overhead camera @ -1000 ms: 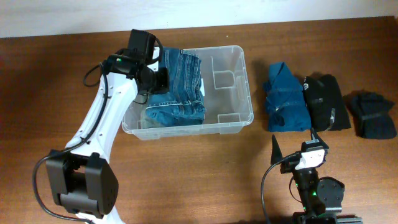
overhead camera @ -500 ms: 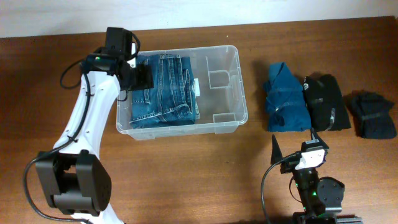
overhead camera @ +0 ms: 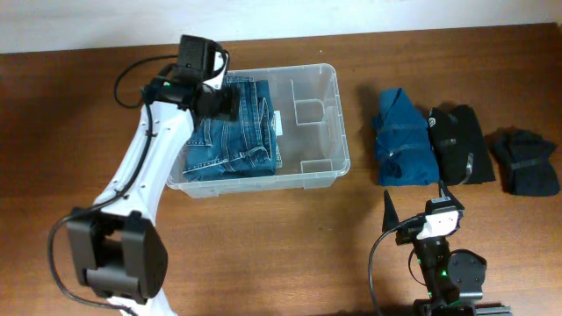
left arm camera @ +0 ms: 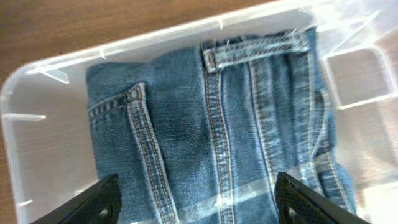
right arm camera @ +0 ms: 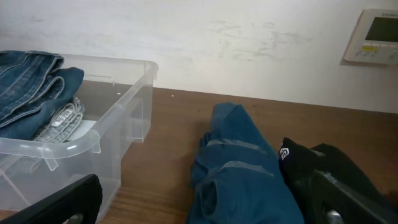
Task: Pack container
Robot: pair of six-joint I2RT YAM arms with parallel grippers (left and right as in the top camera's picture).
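LEFT ARM OVER A HALF-PACKED BIN. The container (overhead camera: 299, 178), a clear plastic bin, sits left of centre on the wooden surface (overhead camera: 263, 254), its left half filled by folded jeans (overhead camera: 237, 132). The left fingers (left arm camera: 99, 199) hover above its far-left corner, spread wide and holding nothing. The right fingers (right arm camera: 62, 202), likewise apart and empty, rest at the near right. A teal bundle (overhead camera: 404, 140), a black bundle (overhead camera: 461, 145) and a dark navy bundle (overhead camera: 525, 162) lie in a row to the bin's right.

We judge the bin light and fairly stiff but slick-walled, apt to slide on the wood and to flex if squeezed, and the denim makes it left-heavy. The rolled rim looks the surest hold, pinched over a long wall. Through the glare we make out what may be moulded dividers in the empty right half.
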